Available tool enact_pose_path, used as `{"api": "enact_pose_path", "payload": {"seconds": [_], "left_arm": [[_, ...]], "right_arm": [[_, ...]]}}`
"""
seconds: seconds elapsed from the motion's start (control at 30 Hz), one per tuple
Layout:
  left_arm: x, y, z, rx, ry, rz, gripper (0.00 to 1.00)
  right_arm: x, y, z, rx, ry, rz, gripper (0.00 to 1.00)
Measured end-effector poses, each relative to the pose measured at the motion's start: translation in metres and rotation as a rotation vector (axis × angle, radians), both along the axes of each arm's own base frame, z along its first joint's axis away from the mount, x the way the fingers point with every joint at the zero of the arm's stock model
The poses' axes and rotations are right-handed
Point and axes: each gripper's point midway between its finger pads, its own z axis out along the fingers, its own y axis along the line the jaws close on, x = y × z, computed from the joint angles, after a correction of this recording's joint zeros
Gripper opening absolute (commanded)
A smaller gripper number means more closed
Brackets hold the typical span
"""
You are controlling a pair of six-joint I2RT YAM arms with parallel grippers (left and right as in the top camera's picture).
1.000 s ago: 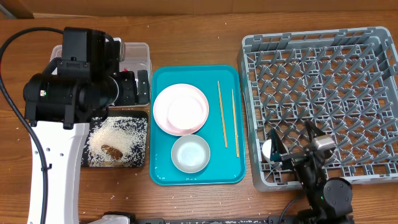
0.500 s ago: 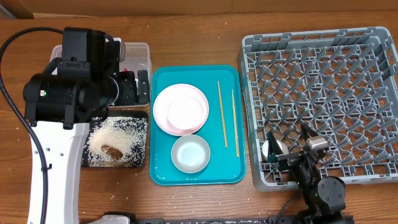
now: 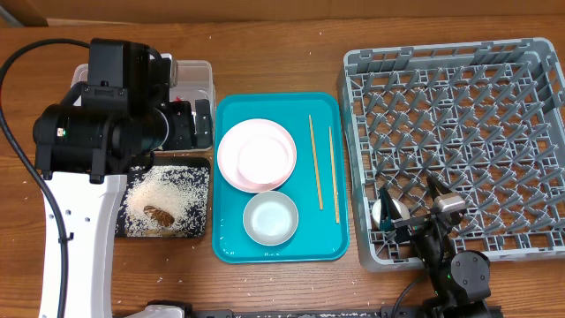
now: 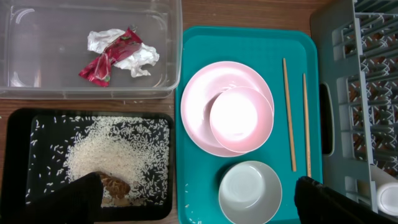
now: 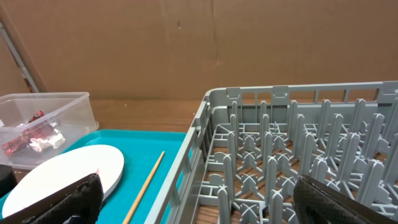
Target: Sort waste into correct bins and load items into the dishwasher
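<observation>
Both of your tools hang wide open and empty. The left gripper point(image 4: 196, 200) looks down over the tub point(image 4: 168, 56) and black tray point(image 4: 18, 124). The right gripper point(image 5: 196, 190) sits low at the near corner of the rack point(image 3: 362, 132), just beside the cup point(image 3: 388, 213) standing in it.

The waste looks sorted: wrapper point(image 4: 106, 59) and napkin point(image 4: 134, 56) lie in the tub, and rice point(image 4: 118, 155) in the black tray. What is left for you lies on the teal tray point(image 4: 193, 180): the plate point(image 4: 199, 112) with a bowl on it, another bowl point(image 4: 250, 191) just beside it, and two chopsticks point(image 4: 289, 115) lying parallel on the rack side.

Expect the plate and bowls to be stiff, glazed, slippery and breakable. Take each bowl over its rim, one finger inside. The plate lies flat, so grip its edge — there is little to get under.

The chopsticks are thin and light and will likely roll. Pinch one across its middle, fingers right down at the tray floor.

For room, you have a bare strip between plate and chopsticks. On the other side the tray's lip and the rack wall crowd the outer stick — lift clear of both before you cross. Apart from the cup, the rack's pegs look free.
</observation>
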Motion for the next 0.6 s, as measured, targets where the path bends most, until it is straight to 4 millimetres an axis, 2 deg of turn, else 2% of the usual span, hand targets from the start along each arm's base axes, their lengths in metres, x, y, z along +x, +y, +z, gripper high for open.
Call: {"api": "enact_pose_path", "payload": {"seconds": [0.3, 0.4, 0.5, 0.6], "left_arm": [[0.000, 0.003, 0.000, 0.018, -0.005, 0.007, 1.00], [0.015, 0.010, 0.015, 0.045, -0.128, 0.030, 1.00], [0.032, 0.013, 0.044, 0.055, -0.358, 0.038, 1.00], [0.029, 0.016, 0.061, 0.062, -0.569, 0.036, 1.00]], "right_arm": [[0.000, 0.000, 0.000, 0.000, 0.000, 0.000, 1.00], [0.000, 0.000, 0.000, 0.000, 0.000, 0.000, 1.00], [0.000, 0.000, 0.000, 0.000, 0.000, 0.000, 1.00], [0.000, 0.000, 0.000, 0.000, 0.001, 0.000, 1.00]]}}
